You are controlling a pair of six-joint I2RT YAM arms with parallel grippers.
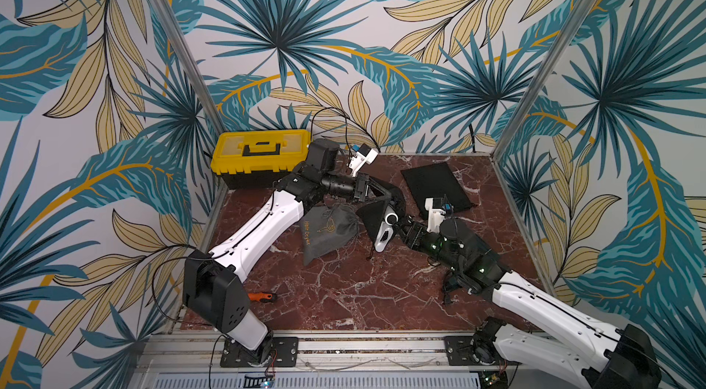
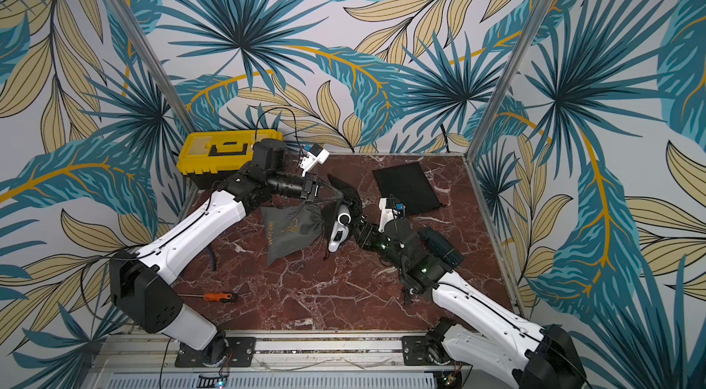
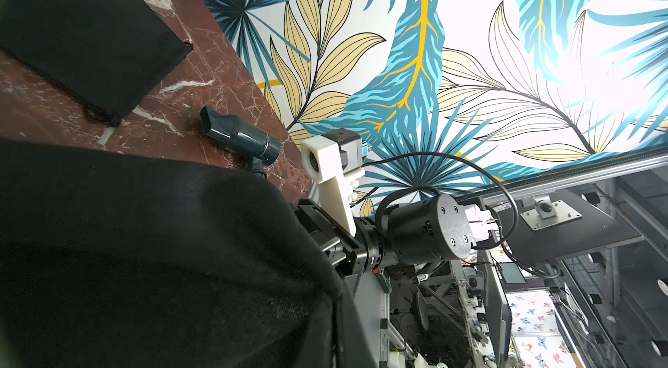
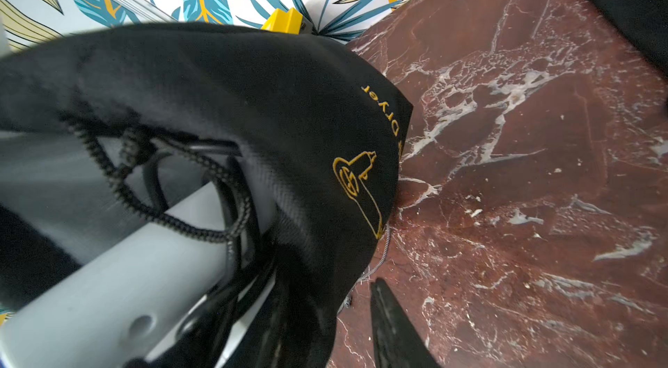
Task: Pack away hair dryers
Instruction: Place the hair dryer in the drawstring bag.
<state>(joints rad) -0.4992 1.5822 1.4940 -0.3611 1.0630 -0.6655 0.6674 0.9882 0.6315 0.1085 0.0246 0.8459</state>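
Left pincer (image 1: pixel 390 198) is clamped tight on the rim of the black pouch (image 1: pixel 370 215), mid-desk (image 1: pixel 344 291). White hair dryer (image 1: pixel 385 232) sits partly inside the pouch mouth. The right pincer (image 1: pixel 402 223) is against it, grip can't be made out. One teal hair dryer (image 3: pixel 240 136) lies on the desk by the right arm.

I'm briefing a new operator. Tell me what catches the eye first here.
Mid-table, a white hair dryer lies partly inside a black pouch, which the left gripper pinches. The right gripper sits close beside the dryer. A yellow toolbox stands out in the far corner on the robot's left.
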